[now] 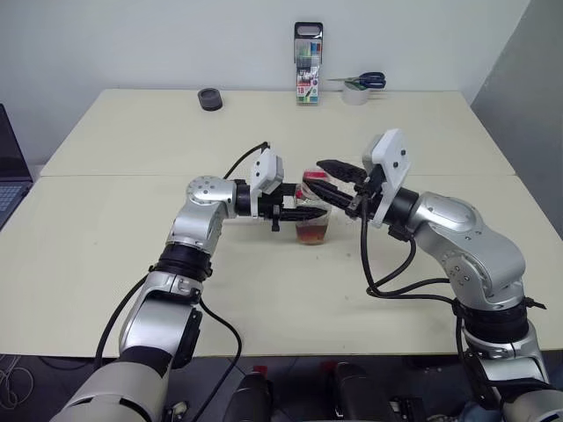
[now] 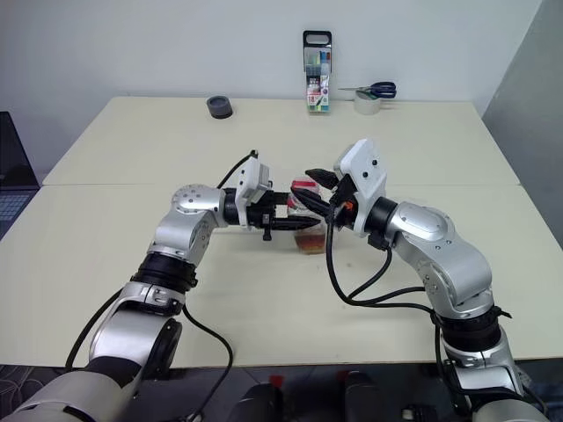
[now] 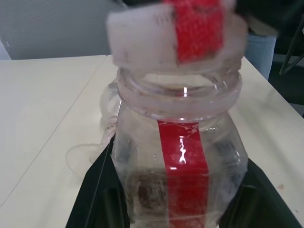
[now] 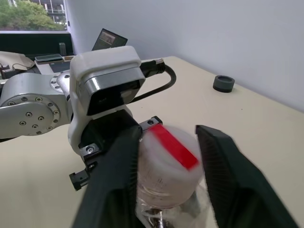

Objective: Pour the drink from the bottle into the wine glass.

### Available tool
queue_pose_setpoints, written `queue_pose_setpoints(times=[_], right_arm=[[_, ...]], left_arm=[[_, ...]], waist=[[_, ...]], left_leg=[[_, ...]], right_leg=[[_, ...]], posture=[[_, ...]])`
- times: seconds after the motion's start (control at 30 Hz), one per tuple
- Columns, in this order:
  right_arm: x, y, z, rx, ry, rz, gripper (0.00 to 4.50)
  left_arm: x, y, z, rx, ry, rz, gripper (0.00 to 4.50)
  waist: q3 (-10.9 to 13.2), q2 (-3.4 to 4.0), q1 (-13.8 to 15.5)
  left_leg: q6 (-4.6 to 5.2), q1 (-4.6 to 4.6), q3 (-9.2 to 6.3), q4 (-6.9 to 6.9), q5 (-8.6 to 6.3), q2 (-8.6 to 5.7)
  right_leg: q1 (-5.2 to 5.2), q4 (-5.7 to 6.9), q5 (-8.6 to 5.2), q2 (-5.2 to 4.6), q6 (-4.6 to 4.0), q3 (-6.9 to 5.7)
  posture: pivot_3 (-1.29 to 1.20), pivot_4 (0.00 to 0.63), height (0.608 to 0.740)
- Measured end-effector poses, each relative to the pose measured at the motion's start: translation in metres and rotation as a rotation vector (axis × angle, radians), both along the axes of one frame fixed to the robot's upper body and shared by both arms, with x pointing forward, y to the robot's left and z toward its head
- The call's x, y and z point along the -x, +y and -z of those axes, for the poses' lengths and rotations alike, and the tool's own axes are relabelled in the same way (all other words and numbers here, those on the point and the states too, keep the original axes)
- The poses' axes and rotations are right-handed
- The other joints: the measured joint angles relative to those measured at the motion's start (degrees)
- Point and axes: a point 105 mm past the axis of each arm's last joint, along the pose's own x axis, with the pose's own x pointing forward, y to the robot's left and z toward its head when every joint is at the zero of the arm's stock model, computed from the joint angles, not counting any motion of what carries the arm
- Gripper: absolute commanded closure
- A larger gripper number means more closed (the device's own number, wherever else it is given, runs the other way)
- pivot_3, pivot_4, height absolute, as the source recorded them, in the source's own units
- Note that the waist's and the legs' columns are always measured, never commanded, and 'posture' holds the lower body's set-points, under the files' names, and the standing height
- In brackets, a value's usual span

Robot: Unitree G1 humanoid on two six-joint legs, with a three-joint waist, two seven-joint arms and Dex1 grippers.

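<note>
The left gripper (image 1: pixel 290 214) is clamped on the bottle (image 1: pixel 312 220), holding it upright at mid-table. The right gripper (image 4: pixel 166 166) comes at the bottle's cap (image 4: pixel 168 156) from the opposite side, its fingers either side of the cap; I cannot tell whether they press it yet. Unscrewing looks next, turning about the bottle's upright axis. The bottle is clear, with a red strip and reddish-brown drink (image 1: pixel 312 234) low inside. Beyond it lies the wine glass (image 3: pixel 102 137).

A: What do the arms look like?
B: Silver-grey rounded metal shells with black joint bands and round screws on the left elbow housing.
A: And the wrists?
B: White boxy camera housings, loose black cables looping alongside, and black wedge-shaped fingers on the left gripper (image 1: pixel 297 211) and right gripper (image 1: pixel 322 180).
</note>
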Motion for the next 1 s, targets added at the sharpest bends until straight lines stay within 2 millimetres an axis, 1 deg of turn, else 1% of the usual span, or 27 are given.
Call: queue_pose_setpoints(times=[0.07,0.47,0.6,0.7,0.87,0.93,1.0], right_arm=[[0.000,-0.002,-0.003,0.002,-0.018,0.007,4.26],[0.001,-0.003,-0.003,0.007,-0.028,0.008,4.26],[-0.001,-0.007,-0.009,0.012,-0.095,0.047,4.26],[-0.006,-0.013,-0.013,0.030,-0.155,0.097,4.26],[-0.013,-0.023,-0.012,0.053,-0.194,0.153,4.26],[-0.015,-0.034,-0.007,0.066,-0.181,0.187,4.26],[-0.014,-0.051,0.002,0.095,-0.155,0.232,4.26]], left_arm=[[0.000,0.000,0.001,-0.004,0.003,0.001,2.79],[0.001,0.000,0.002,-0.004,0.004,0.000,2.79],[0.000,0.001,0.000,-0.003,-0.006,-0.010,2.79],[0.001,0.005,0.003,-0.006,-0.001,-0.028,2.79],[0.003,0.011,0.011,-0.012,0.023,-0.054,2.79],[0.002,0.014,0.010,-0.015,0.020,-0.070,2.79],[0.000,0.020,0.010,-0.009,0.024,-0.103,2.79]], waist=[[0.00,0.00,0.00],[0.00,0.00,0.01],[0.00,0.00,0.00],[0.00,0.00,-0.01],[0.00,0.00,0.01],[0.00,0.00,0.05],[0.00,0.00,0.18]], left_leg=[[0.00,0.01,0.01,0.00,0.00,0.00],[0.00,0.01,0.00,0.00,0.00,0.01],[0.00,0.01,0.01,0.00,0.00,0.00],[0.00,0.01,0.01,-0.01,0.00,0.01],[0.00,0.01,0.00,0.00,0.00,0.01],[0.00,0.00,0.01,-0.01,0.00,0.00],[0.00,0.00,0.00,0.00,0.00,-0.02]], right_leg=[[0.00,0.00,0.00,0.00,0.00,0.01],[0.00,0.00,0.00,0.00,0.00,0.00],[0.00,0.00,0.00,0.00,0.00,0.00],[0.00,0.00,0.00,0.00,0.00,0.01],[0.00,0.00,0.00,0.00,0.00,0.01],[0.00,0.00,0.00,0.00,0.00,0.01],[0.01,-0.01,0.00,-0.03,0.00,0.01]], posture=[[0.00,0.150,0.740],[0.00,0.150,0.740],[0.00,0.150,0.740],[0.00,0.150,0.740],[0.00,0.150,0.740],[0.00,0.150,0.740],[0.00,0.150,0.740]])
